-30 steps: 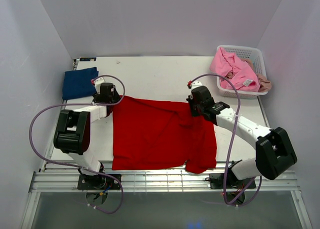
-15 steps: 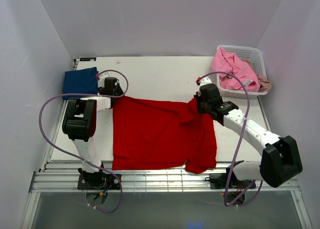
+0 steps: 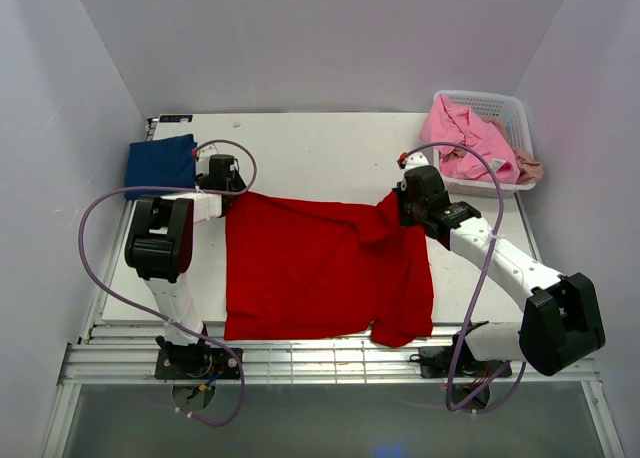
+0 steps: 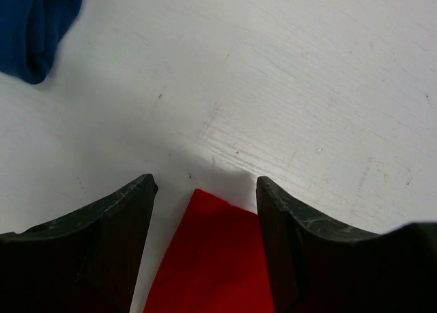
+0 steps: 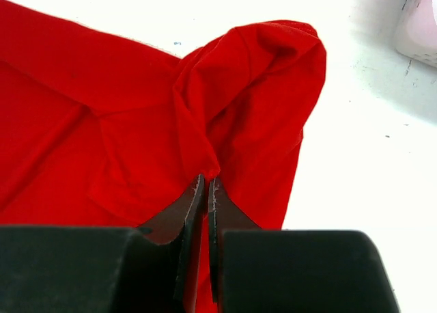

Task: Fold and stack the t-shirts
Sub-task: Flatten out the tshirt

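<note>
A bright red t-shirt (image 3: 320, 268) lies spread across the table's middle. My left gripper (image 3: 228, 189) is open at its far left corner. In the left wrist view that red corner (image 4: 212, 258) lies between the spread fingers of my left gripper (image 4: 205, 183) without touching them. My right gripper (image 3: 398, 207) is shut on a raised fold at the shirt's far right corner. In the right wrist view the red cloth (image 5: 259, 87) bunches up above the closed tips of my right gripper (image 5: 206, 180). A folded navy t-shirt (image 3: 160, 165) lies at the far left, also visible as blue cloth (image 4: 34, 26).
A white lattice basket (image 3: 510, 103) stands at the far right corner, holding a pink t-shirt (image 3: 465, 138) and a bit of beige cloth (image 3: 530, 168). Its edge (image 5: 420, 33) shows in the right wrist view. The red shirt's near hem reaches the table's front edge.
My left gripper moved farther back to the shirt's far left corner and its jaws narrowed a little. My right gripper shifted right and away, drawing the pinched red fold with it.
</note>
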Robot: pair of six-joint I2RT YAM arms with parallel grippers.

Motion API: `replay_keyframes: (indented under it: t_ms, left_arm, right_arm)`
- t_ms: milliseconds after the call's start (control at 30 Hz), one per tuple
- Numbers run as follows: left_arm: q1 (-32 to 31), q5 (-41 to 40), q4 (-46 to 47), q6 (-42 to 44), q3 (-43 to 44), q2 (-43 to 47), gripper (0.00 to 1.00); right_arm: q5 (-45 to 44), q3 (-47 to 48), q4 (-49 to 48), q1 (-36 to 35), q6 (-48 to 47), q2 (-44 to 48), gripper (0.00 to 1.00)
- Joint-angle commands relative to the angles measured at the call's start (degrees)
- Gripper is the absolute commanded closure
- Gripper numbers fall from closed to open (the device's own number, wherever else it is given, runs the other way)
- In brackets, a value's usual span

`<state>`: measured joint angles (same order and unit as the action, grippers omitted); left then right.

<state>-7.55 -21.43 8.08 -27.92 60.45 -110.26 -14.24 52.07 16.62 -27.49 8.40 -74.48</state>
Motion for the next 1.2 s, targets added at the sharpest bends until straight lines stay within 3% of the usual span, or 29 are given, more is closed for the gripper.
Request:
replay_keyframes:
  t_ms: [0,333,433,533,567,667,833,1033,1167]
  left_arm:
    - [0.34,0.07,-2.8,-0.82,-2.0,3.73,0.28]
    - [0.43,0.6,-5.08,-1.52,-2.09,3.39,0.31]
    - [0.43,1.3,-6.93,-1.52,0.28,1.63,0.45]
    - [0.34,2.09,-7.72,-1.52,2.3,-0.04,0.5]
    - [0.34,2.53,-7.81,-1.61,2.74,-0.48,0.57]
    - [0.43,2.97,-9.83,-1.52,3.89,-1.54,0.66]
    - [0.34,2.97,-10.01,-1.52,4.24,-1.63,0.98]
    - [0.34,3.06,-8.52,-2.05,1.97,1.61,1.0]
    - [0.26,1.13,-7.02,-3.1,-0.06,10.64,1.0]
  right_arm:
    - [0.62,0.49,-0.36,0.33,-0.32,1.27,0.92]
    - [1.32,-0.31,-0.27,0.33,0.74,3.28,0.92]
    - [1.41,-0.57,-0.19,0.33,0.91,3.81,0.92]
    - [1.5,-1.01,-0.19,0.33,1.0,4.43,0.92]
    - [1.58,-1.1,-0.27,0.33,1.09,4.52,0.92]
    - [1.58,-1.45,-0.19,0.33,1.26,5.04,0.92]
    - [1.5,-1.89,-0.27,0.33,1.18,5.22,0.92]
    - [-0.35,-0.58,-1.06,0.5,1.09,3.29,0.92]
    - [1.23,6.27,-2.21,3.92,-0.67,-3.02,0.92]
